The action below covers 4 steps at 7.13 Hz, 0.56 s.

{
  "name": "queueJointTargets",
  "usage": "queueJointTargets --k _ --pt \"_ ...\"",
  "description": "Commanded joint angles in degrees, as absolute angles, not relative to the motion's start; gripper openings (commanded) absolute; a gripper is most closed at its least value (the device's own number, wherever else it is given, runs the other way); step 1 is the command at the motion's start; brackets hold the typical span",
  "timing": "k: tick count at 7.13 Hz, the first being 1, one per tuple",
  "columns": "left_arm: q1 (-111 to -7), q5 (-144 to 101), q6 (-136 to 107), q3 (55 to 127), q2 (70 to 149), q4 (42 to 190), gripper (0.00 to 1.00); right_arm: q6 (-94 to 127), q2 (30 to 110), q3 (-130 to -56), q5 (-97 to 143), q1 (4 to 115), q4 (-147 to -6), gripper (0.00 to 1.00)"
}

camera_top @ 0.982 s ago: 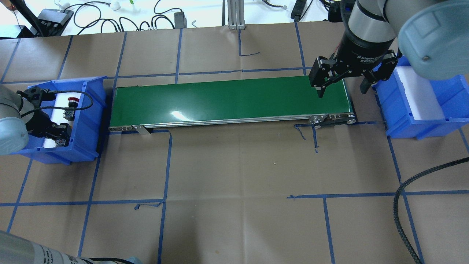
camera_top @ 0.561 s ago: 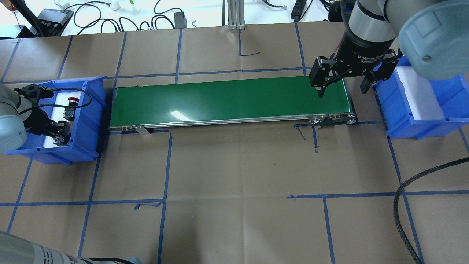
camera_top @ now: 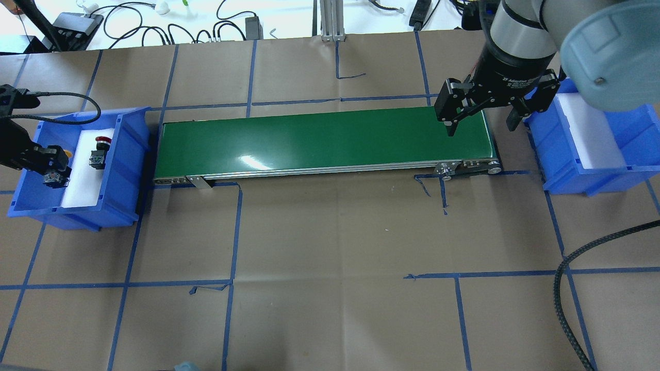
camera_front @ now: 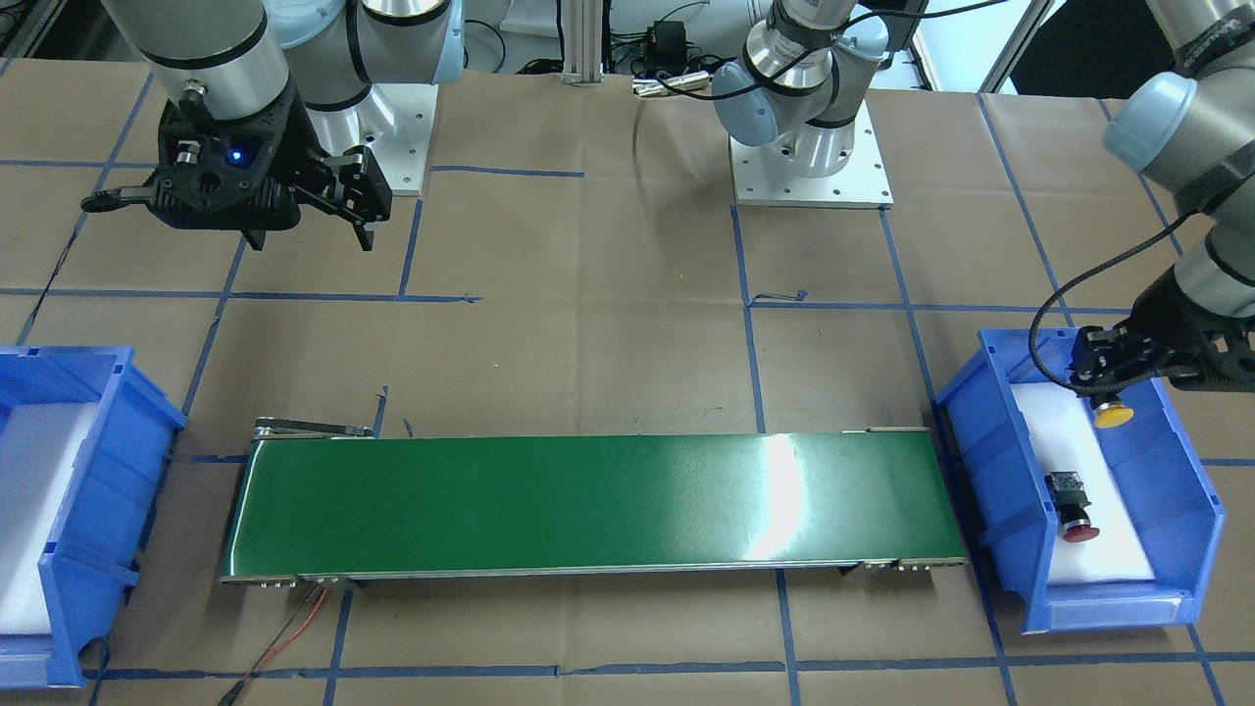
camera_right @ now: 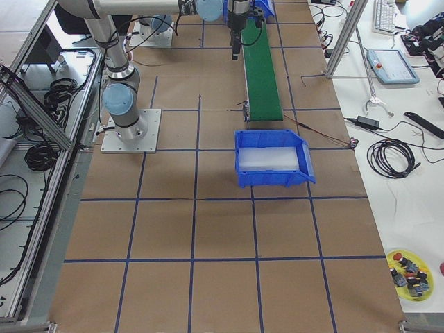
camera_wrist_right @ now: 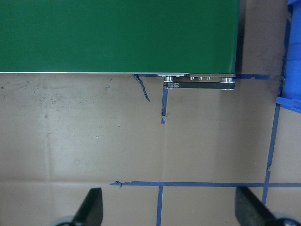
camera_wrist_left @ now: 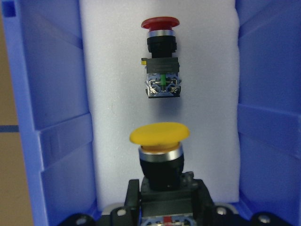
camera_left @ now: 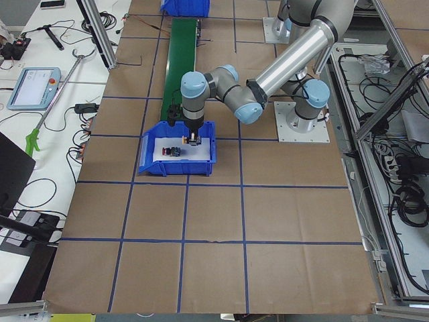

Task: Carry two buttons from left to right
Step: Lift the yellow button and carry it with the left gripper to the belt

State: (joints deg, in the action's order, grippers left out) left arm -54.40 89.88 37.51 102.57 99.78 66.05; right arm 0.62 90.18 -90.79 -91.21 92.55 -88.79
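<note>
A green conveyor belt (camera_top: 319, 139) runs along the table (camera_top: 335, 232) between 2 blue bins. The left bin (camera_top: 124, 154) sits at the table's left end and the right bin (camera_top: 557, 149) at its right end, each lined with white foam. The left bin's high walls close in on both sides of the left gripper (camera_front: 1103, 378), and a black cable loops from its wrist over the bin's rim.

The table is covered in brown paper marked into squares with blue tape. Beyond its far edge, a white bench holds coiled cables (camera_top: 154, 20), and a teach pendant (camera_left: 33, 87) lies on a side bench.

The left gripper is clamped on the black body of the yellow button (camera_wrist_left: 160, 141). It holds the button over the robot-side end of the bin's foam, with the cap pointing away from the wrist. The button is clear of the foam.

The red button (camera_wrist_left: 161, 61) lies on its side mid-width on the foam, toward the bin's far end. It is just ahead of the yellow cap and apart from it.

The right gripper (camera_top: 482, 129) hangs over the table on the robot side of the conveyor's right end with its 2 fingers spread wide, holding nothing.
</note>
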Motion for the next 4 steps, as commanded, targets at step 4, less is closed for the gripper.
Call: queueJointTargets --k 4 --pt "-66.33 93.51 32.73 94.23 99.4 73.04 0.0 0.62 90.17 -90.35 -91.41 92.55 -88.77 1.0"
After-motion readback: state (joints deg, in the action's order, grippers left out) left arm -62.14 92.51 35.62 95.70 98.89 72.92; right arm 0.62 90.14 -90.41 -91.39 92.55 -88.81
